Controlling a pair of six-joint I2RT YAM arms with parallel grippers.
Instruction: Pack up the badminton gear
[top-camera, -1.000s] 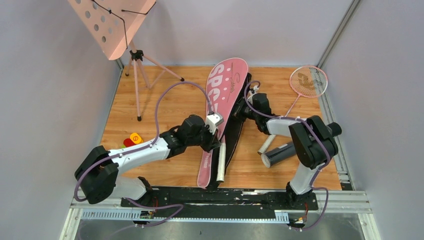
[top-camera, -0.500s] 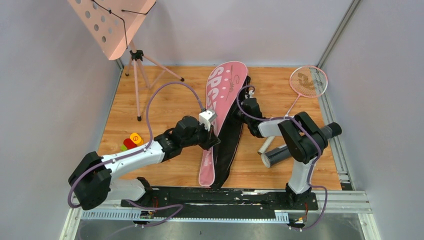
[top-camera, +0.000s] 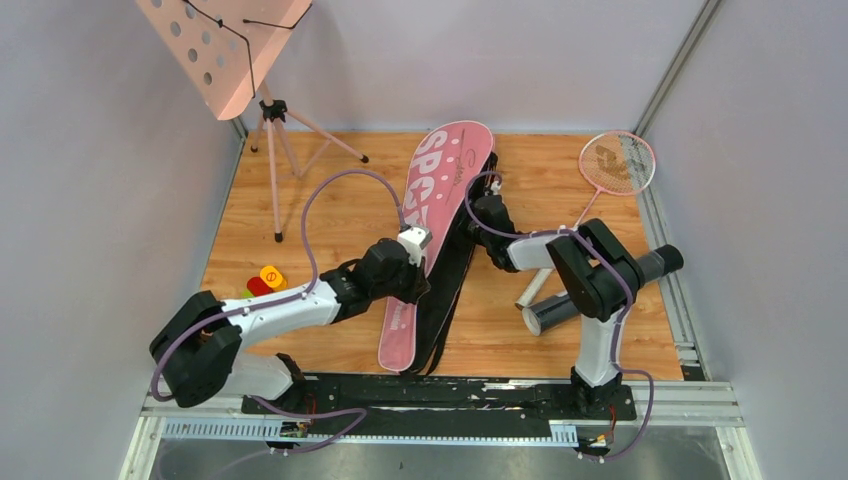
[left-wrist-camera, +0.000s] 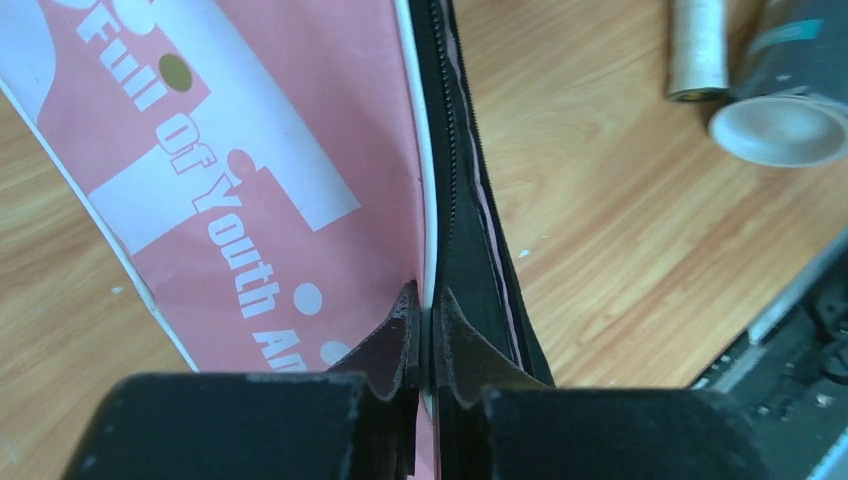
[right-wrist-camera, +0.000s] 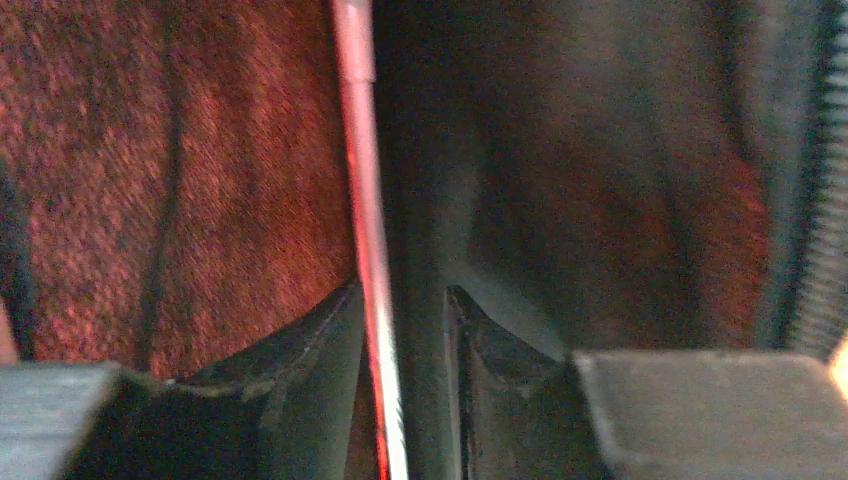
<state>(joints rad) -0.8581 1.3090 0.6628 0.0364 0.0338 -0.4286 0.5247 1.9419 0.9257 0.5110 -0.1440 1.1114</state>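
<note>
Jaws of the left gripper (left-wrist-camera: 425, 305) pinch the rim of the pink racket bag (top-camera: 440, 190), mid-frame; the right gripper (right-wrist-camera: 405, 300), slightly parted, straddles a racket shaft (right-wrist-camera: 365, 200) inside. Loading seems underway; next probably the second racket (top-camera: 617, 163), upper right.

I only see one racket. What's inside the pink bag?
Inside the pink bag, a thin pink rod, likely a racket shaft, runs between the fingers of the right end effector. Everything else is dark, hidden by the bag's cover.
</note>
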